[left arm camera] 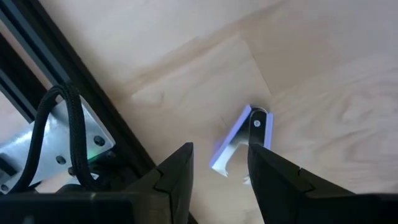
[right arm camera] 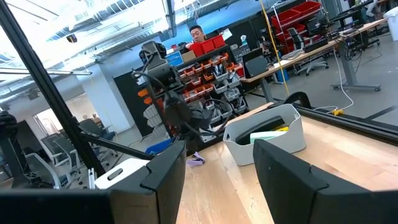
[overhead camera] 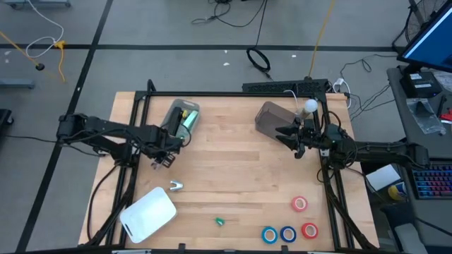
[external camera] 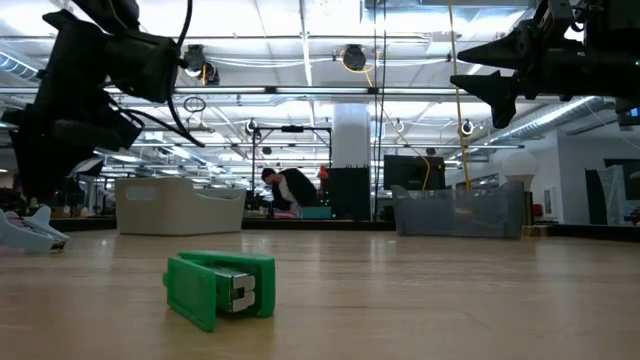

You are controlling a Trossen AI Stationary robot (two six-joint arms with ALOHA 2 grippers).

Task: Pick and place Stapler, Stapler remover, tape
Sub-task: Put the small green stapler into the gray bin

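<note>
Pale lilac, the stapler remover (overhead camera: 175, 186) lay on the desk (overhead camera: 233, 169) just near of the left gripper (overhead camera: 163, 161), jaws toward the near left corner. In the left wrist view it (left arm camera: 244, 140) showed between that gripper's parted, empty fingers (left arm camera: 177, 177). A small green stapler (overhead camera: 219, 221) lay near the front edge; the low view showed its long axis across the desk (external camera: 220, 288). Four tape rolls (overhead camera: 288, 233) sat at the near right corner, two blue, two red. The right gripper (overhead camera: 288, 136) hovered released beside a smoky clear bin (overhead camera: 270, 117). A pale bin (overhead camera: 181, 117) at far left held something green, hard to make out. Beyond the light wood lay a workshop, where a person (external camera: 290, 188) bent over.
</note>
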